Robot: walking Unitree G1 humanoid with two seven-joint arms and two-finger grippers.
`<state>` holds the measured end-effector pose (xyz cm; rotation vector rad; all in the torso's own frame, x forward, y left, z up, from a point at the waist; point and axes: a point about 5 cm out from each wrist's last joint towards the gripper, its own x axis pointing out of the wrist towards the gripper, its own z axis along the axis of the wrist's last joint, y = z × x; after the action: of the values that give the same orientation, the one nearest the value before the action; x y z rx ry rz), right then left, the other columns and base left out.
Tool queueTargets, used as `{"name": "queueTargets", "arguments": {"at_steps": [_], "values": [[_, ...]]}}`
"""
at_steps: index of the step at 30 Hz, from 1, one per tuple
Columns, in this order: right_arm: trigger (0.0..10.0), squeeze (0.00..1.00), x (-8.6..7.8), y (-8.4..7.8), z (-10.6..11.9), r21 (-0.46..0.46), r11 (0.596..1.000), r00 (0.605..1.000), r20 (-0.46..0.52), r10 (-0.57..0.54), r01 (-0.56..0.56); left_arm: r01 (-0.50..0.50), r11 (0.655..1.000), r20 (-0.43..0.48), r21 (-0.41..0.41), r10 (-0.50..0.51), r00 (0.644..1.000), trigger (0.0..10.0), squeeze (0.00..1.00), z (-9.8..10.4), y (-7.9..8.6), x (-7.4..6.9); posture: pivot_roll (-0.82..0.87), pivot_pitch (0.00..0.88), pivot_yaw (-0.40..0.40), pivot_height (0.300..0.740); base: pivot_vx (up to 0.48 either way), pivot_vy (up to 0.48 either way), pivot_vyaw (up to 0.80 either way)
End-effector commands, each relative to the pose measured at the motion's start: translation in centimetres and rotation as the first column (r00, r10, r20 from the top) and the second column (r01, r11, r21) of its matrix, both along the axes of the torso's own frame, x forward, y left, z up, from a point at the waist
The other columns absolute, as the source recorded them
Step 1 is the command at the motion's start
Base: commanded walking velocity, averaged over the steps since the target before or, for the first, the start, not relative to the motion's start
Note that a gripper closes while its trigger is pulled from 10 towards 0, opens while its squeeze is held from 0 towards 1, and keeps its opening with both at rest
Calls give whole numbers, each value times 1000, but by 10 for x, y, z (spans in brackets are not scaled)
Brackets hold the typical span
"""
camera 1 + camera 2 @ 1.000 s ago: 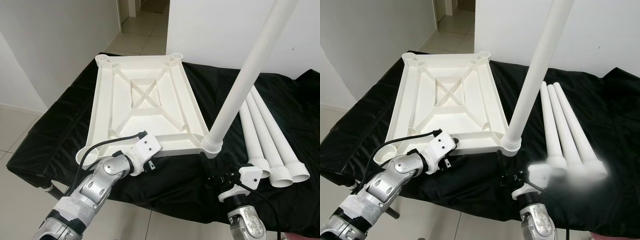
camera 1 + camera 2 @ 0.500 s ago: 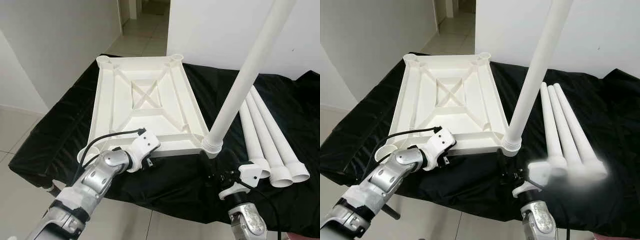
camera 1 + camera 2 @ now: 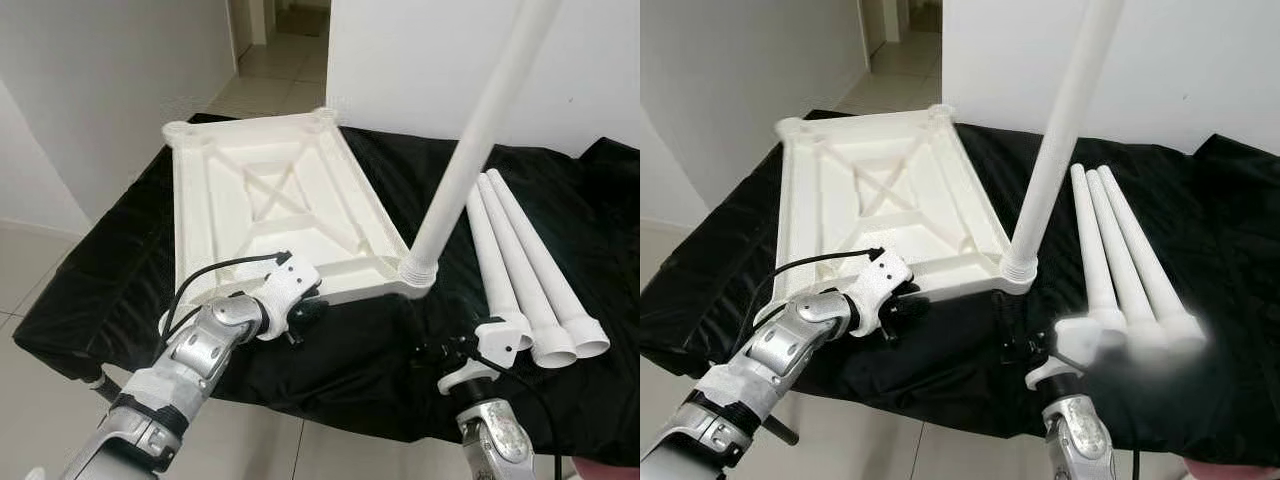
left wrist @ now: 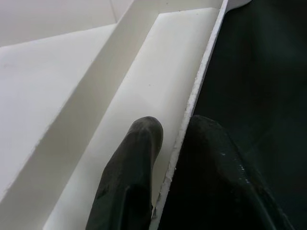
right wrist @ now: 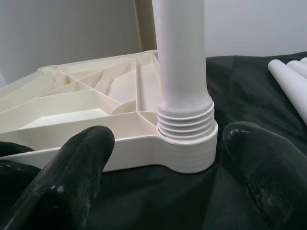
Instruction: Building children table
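The white table top point(image 3: 200, 240) lies upside down on a black cloth point(image 3: 120, 250). One white leg point(image 3: 470, 150) stands tilted in the socket point(image 3: 417, 277) at its near right corner. My left gripper point(image 3: 305, 300) is shut on the table top's near rim point(image 4: 201, 81), one finger point(image 4: 139, 153) inside the rim and the other outside. My right gripper point(image 3: 440, 350) hovers open just in front of the socket point(image 5: 187, 148), a finger point(image 5: 76, 167) on either side and apart from it.
Three more white legs point(image 3: 525, 270) lie side by side on the cloth at the right. The cloth's front edge runs just below my wrists. Tiled floor point(image 3: 30, 270) and a white wall lie to the left; a doorway opens behind.
My left gripper has slid forward and closed on the near rim. The table top has turned a little, its far end swinging left. The right gripper stays in front of the socket.
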<state>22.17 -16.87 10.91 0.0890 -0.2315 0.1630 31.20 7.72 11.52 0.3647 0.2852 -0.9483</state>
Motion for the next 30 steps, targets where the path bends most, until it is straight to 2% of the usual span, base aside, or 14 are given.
{"name": "queueTargets", "arguments": {"at_steps": [1,7,8,13,14,16,17,22,23,24,25,26,27,30], "values": [[10000,0,1,0,-4,-4,1000,1000,-18,2,-2,-104,993,-25,55,106,994,0,0,-13,13,1,-47,15,-6,740,0,0,0],[10000,0,4,0,-4,-12,1000,1000,-15,4,-4,-107,992,-12,61,108,994,0,0,-13,10,1,-42,14,-8,740,0,0,0],[10000,0,5,0,-4,-13,1000,1000,-15,4,-5,-95,994,-8,56,96,995,10000,0,-13,7,0,-41,13,-8,740,0,0,0],[10000,0,6,0,-4,-16,1000,1000,-16,5,-5,-44,998,19,51,43,999,10000,0,-10,0,-4,-41,16,-8,740,0,0,0],[10000,0,8,0,-4,-21,1000,1000,-16,5,-5,-17,1000,3,16,17,1000,10000,718,-9,-5,-7,-42,20,-8,740,0,0,0],[10000,0,8,0,-4,-22,1000,1000,-16,5,-5,-13,1000,-5,1,13,1000,10000,718,-9,-7,-8,-42,20,-8,740,0,0,0],[10000,0,9,-1,-3,-25,1000,1000,-15,5,-5,-20,1000,-24,-21,19,1000,10000,1000,-9,-8,-9,-42,20,-8,740,0,0,0],[10000,0,10,-1,-3,-27,1000,1000,-15,5,-5,-7,999,-33,-43,5,999,10000,1000,-7,-10,-11,-42,20,-8,740,0,0,0],[10000,0,11,-2,-3,-33,999,1000,-14,5,-6,11,998,-44,-70,-14,999,10000,1000,-4,-13,-13,-42,29,-5,740,0,0,0],[10000,0,13,-2,-3,-49,999,1000,-12,11,-12,40,994,-48,-97,-45,998,10000,0,0,-15,-15,-42,32,-3,740,0,0,0],[10000,0,13,-2,-3,-49,999,1000,-12,11,-12,40,994,-48,-97,-45,998,10000,0,0,-15,-15,-42,32,-3,740,0,0,0],[10000,0,17,0,-3,-74,997,999,-14,28,-29,80,982,-37,-173,-87,996,10000,0,14,-14,-18,-38,36,0,740,0,0,0],[10000,0,19,2,-3,-88,995,999,-15,41,-42,81,976,-28,-204,-88,996,10000,0,20,-12,-16,-37,37,2,740,0,0,0],[10000,0,22,5,-4,-92,994,998,-19,57,-59,63,966,-6,-250,-66,998,10000,0,32,-5,-11,-35,40,8,740,0,0,0]]}}
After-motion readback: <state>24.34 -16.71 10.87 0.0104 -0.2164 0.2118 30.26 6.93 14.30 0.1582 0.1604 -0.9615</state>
